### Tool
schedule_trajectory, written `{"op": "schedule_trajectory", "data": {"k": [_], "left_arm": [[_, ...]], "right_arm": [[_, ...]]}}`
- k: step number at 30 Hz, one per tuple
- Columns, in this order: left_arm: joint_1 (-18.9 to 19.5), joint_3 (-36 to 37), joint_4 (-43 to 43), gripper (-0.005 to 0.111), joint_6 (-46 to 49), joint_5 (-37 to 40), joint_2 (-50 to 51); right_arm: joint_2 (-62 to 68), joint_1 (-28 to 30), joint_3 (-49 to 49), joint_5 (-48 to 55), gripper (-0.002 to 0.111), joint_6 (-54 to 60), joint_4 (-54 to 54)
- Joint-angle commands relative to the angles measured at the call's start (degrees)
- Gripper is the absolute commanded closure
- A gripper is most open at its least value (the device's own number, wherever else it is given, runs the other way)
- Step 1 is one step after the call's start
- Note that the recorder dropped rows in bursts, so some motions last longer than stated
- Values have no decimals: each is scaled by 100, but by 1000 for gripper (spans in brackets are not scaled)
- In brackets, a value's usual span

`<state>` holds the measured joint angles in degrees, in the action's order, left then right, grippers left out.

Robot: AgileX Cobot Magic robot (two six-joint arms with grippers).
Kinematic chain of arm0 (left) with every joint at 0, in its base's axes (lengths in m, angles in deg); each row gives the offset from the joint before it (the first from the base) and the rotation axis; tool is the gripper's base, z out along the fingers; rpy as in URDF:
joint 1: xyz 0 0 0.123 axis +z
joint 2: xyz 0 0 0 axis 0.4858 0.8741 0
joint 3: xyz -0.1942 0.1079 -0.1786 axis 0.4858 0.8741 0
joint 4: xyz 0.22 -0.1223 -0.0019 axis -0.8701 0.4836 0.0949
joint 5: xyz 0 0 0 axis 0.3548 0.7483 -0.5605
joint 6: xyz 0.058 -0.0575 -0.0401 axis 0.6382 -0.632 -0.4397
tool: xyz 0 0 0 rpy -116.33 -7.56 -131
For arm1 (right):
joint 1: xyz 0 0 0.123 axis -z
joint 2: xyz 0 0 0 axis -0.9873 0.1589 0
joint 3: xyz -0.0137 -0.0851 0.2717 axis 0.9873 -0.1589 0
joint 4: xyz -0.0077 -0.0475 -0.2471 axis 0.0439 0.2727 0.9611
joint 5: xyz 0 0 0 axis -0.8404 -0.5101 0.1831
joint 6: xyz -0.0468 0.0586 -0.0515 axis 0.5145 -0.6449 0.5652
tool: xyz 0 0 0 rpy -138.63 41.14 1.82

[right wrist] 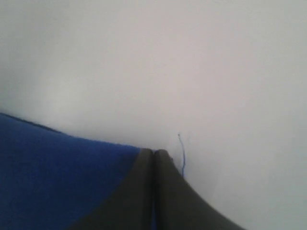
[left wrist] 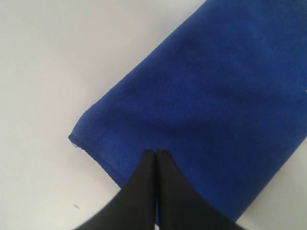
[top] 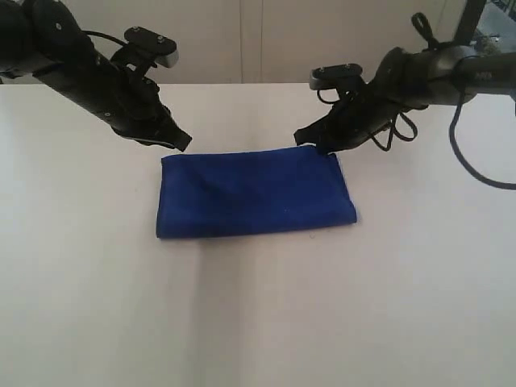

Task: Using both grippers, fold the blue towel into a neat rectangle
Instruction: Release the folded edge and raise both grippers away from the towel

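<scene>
The blue towel [top: 254, 193] lies as a flat rectangle on the white table [top: 258, 322]. My left gripper [top: 184, 143] is raised over its far left corner. In the left wrist view the black fingers [left wrist: 144, 191] are nearly shut above the towel [left wrist: 216, 96], just inside its edge, and a sliver of blue shows in the seam between them. My right gripper [top: 322, 147] is at the far right corner. Its fingers [right wrist: 139, 201] are pressed together, right on the tip of the towel [right wrist: 53, 177]. A loose blue thread [right wrist: 182, 153] hangs beside them.
The white table spreads wide on every side of the towel. A pale wall [top: 258, 36] runs behind its far edge. Black cables [top: 476, 161] loop down from the right arm.
</scene>
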<state>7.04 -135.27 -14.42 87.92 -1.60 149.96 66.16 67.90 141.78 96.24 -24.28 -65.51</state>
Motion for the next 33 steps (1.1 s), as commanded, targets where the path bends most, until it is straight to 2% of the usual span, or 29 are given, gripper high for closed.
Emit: {"op": "schedule_trajectory", "data": {"k": [1,5,14,20,25,33], "left_arm": [[25,-12,69,107,-35,129,0],[25,-12,69,107,16,129,0],[25,-12,69,107,10,109,0],[109,-12,69,107,-398,98,155],[540,-12,69,107,-1102,398,392],[1280,-12,69,107,-1384,1366,461]], "right_arm": [[167,56,25,-56,108,-348,702],[162,117,25,9,108,-1682,1842],[63,101,245,294,108,-1702,1830],[-492,101,352,836,108,-1702,1818],[-872,101,352,1498,108,-1779,1818],[-964,268,181,2488,108,-2321,1769]]}}
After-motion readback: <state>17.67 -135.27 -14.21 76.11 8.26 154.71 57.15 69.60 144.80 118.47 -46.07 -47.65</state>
